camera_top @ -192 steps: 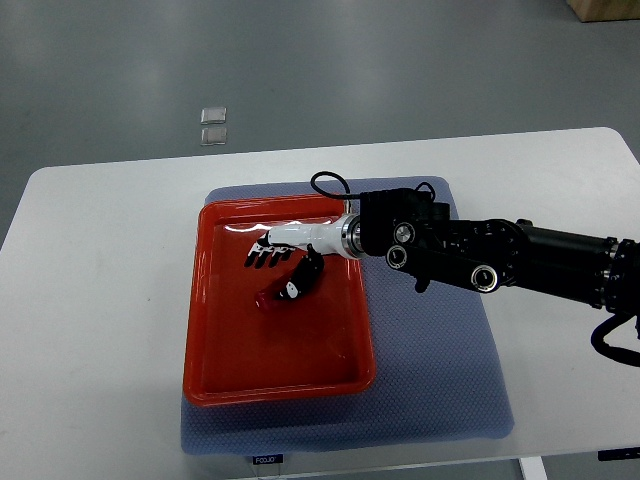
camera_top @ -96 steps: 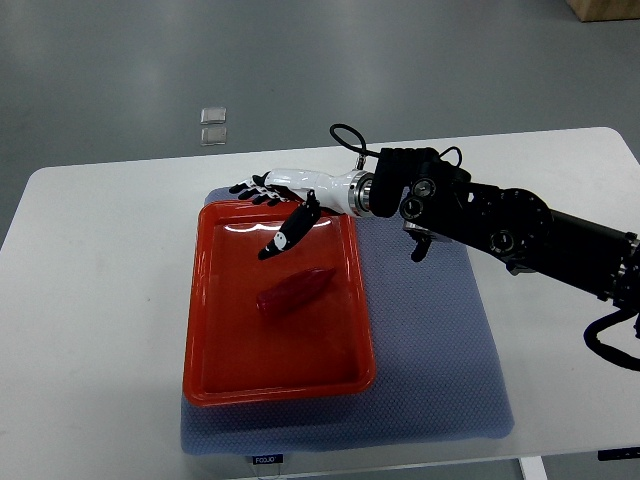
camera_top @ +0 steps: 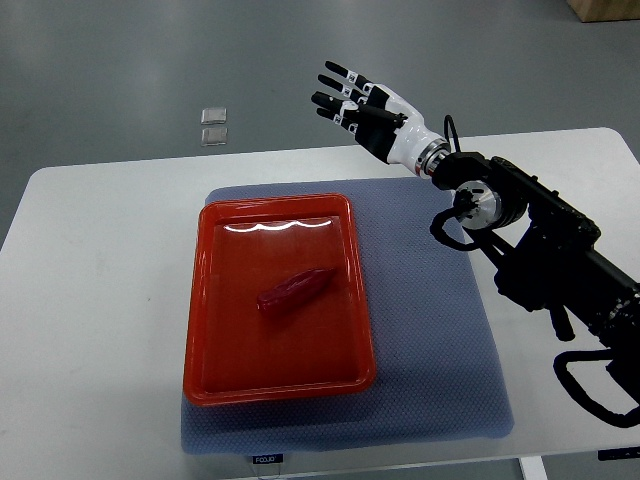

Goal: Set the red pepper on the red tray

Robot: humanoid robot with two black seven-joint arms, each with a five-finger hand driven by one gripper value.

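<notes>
Top view: red pepper (camera_top: 296, 289) lies in red tray (camera_top: 275, 383) on blue mat (camera_top: 440, 350); right robot hand (camera_top: 362, 107) spread, empty, well apart.

A rectangular blue-grey textured mat (camera_top: 440, 340) lies flat on a white rounded-corner tabletop (camera_top: 100, 300), its near edge reaching the table's front edge. Beyond the table, on the grey floor (camera_top: 120, 60), sit two small pale square pieces (camera_top: 213, 125), one just behind the other.
</notes>
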